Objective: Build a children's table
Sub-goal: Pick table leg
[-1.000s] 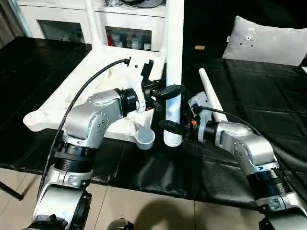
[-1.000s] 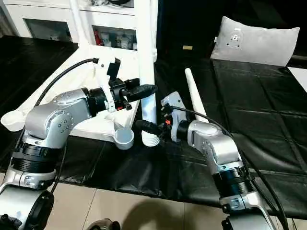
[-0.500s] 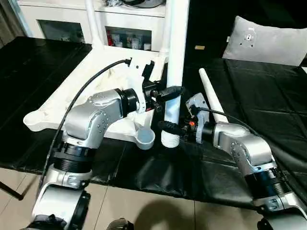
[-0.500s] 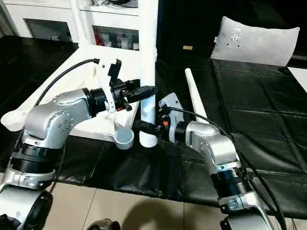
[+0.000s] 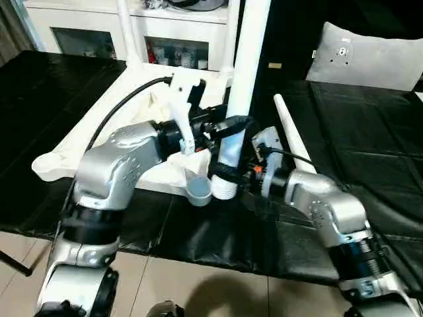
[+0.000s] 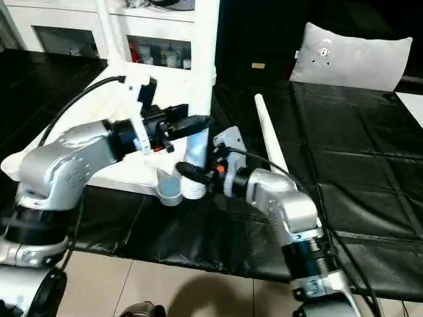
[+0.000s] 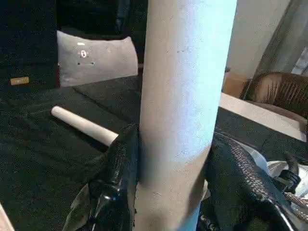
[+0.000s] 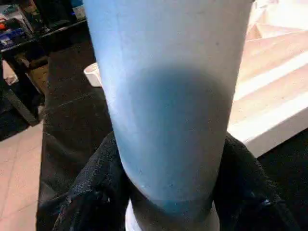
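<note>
No legible text, label or number on anything here.

The upright leg (image 5: 246,72) stands between the 2 pincers: the left pincer (image 5: 229,125) clasps it higher, the right pincer (image 5: 223,173) lower, near its foot. The tabletop (image 5: 99,135) lies left of both pincers, its corner socket (image 5: 198,191) just beside the right pincer. A second leg (image 5: 291,135) lies on the table (image 5: 370,152) behind the right pincer.

My two black fingers (image 7: 120,163) clamp an upright white leg (image 7: 180,106); a second leg (image 7: 82,124) lies on black cloth (image 7: 38,159) near a grey cushion (image 7: 96,55).
</note>
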Controlling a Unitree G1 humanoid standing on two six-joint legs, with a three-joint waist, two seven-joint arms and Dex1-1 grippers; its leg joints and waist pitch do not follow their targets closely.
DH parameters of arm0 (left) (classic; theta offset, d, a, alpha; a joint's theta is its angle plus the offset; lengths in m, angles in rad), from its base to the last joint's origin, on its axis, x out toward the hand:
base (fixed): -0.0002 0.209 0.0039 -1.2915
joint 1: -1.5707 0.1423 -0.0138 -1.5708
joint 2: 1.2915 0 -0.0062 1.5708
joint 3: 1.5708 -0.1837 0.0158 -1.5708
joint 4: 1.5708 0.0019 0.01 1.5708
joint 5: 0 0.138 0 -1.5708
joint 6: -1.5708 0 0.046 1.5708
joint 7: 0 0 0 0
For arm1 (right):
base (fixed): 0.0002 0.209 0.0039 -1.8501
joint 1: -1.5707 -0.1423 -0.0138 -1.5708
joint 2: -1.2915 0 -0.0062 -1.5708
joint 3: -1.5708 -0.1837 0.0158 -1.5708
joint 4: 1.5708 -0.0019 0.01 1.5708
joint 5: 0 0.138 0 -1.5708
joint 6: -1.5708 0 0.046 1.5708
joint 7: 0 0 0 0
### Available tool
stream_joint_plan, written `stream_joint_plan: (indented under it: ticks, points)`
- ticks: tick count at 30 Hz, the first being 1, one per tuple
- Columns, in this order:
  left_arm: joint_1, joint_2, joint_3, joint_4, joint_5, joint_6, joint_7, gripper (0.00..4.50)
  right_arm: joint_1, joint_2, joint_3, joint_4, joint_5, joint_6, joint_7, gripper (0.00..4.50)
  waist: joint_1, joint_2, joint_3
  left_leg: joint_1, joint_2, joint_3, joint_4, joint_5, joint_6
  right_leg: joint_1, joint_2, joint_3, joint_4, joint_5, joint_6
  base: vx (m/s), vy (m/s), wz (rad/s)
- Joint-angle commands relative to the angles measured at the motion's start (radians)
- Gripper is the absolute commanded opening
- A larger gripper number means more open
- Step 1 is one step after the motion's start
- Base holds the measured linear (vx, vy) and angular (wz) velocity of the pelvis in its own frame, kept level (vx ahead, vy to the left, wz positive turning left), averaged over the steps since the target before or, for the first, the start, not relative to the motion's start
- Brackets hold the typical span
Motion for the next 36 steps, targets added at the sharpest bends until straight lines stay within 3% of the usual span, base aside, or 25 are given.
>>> stream_joint_plan:
  ticks: [1,7,18,19,22,29,32,34,36]
  points:
    - [0.014,-0.031,-0.085,-0.079,-0.127,0.03,-0.129,2.49,-0.005,0.001,-0.076,0.026,0.017,-0.001,-0.082,1.91,-0.001,0.006,-0.068,0.035,0.058,-0.025,-0.074,-0.195,-0.041,0.028,-0.084,0.043,-0.079,-0.01,-0.214,0.0,0.0,0.0]
    - [0.004,-0.021,-0.117,-0.043,-0.025,-0.021,-0.093,2.49,-0.008,0.005,-0.063,0.023,-0.013,0.006,-0.107,1.91,-0.002,0.009,-0.068,0.035,0.058,-0.026,-0.074,-0.191,-0.045,0.027,-0.083,0.043,-0.08,0.005,-0.203,0.0,0.0,0.0]
    - [0.081,0.065,-0.139,-0.003,-0.022,-0.098,-0.256,2.58,0.05,-0.04,-0.031,-0.01,-0.01,-0.052,0.008,1.91,-0.003,0.011,-0.067,0.035,0.059,-0.026,-0.078,-0.223,-0.056,0.027,-0.083,0.043,-0.079,-0.011,-0.202,0.0,0.0,0.0]
    - [0.09,0.066,-0.139,0.0,-0.028,-0.1,-0.266,2.91,0.058,-0.044,-0.03,-0.016,-0.009,-0.053,0.013,1.91,-0.005,0.009,-0.065,0.036,0.058,-0.026,-0.079,-0.235,-0.055,0.026,-0.083,0.044,-0.08,-0.023,-0.204,0.0,0.0,0.0]
    - [0.119,0.061,-0.14,-0.033,-0.082,-0.072,-0.312,2.96,0.089,-0.057,-0.022,-0.048,-0.003,-0.047,0.033,1.91,-0.005,0.009,-0.063,0.037,0.058,-0.025,-0.079,-0.257,-0.057,0.025,-0.086,0.046,-0.086,-0.086,-0.204,0.0,0.0,0.0]
    - [0.121,0.038,-0.15,-0.023,-0.09,-0.095,-0.334,3.68,0.095,-0.062,-0.019,-0.065,0.002,-0.058,0.036,1.91,-0.005,0.007,-0.065,0.036,0.059,-0.024,-0.078,-0.228,-0.043,0.024,-0.085,0.046,-0.085,-0.064,-0.209,0.0,0.0,0.0]
    - [0.12,0.016,-0.121,-0.015,-0.118,-0.106,-0.333,3.91,0.091,-0.064,-0.026,-0.069,0.005,-0.061,0.034,1.91,-0.002,0.005,-0.066,0.036,0.059,-0.023,-0.076,-0.21,-0.04,0.025,-0.084,0.045,-0.082,-0.037,-0.219,0.0,0.0,0.0]
    - [0.121,0.005,-0.051,-0.026,-0.192,-0.089,-0.338,4.27,0.087,-0.071,-0.061,-0.08,0.021,-0.056,0.02,1.89,-0.001,0.005,-0.067,0.035,0.057,-0.022,-0.073,-0.198,-0.036,0.027,-0.086,0.045,-0.079,-0.021,-0.226,0.0,0.0,0.0]
    - [0.126,0.013,-0.012,-0.04,-0.234,-0.075,-0.346,4.33,0.088,-0.077,-0.089,-0.094,0.036,-0.047,0.008,1.89,-0.001,0.004,-0.067,0.035,0.057,-0.02,-0.073,-0.194,-0.03,0.027,-0.085,0.044,-0.08,-0.016,-0.232,0.0,0.0,0.0]
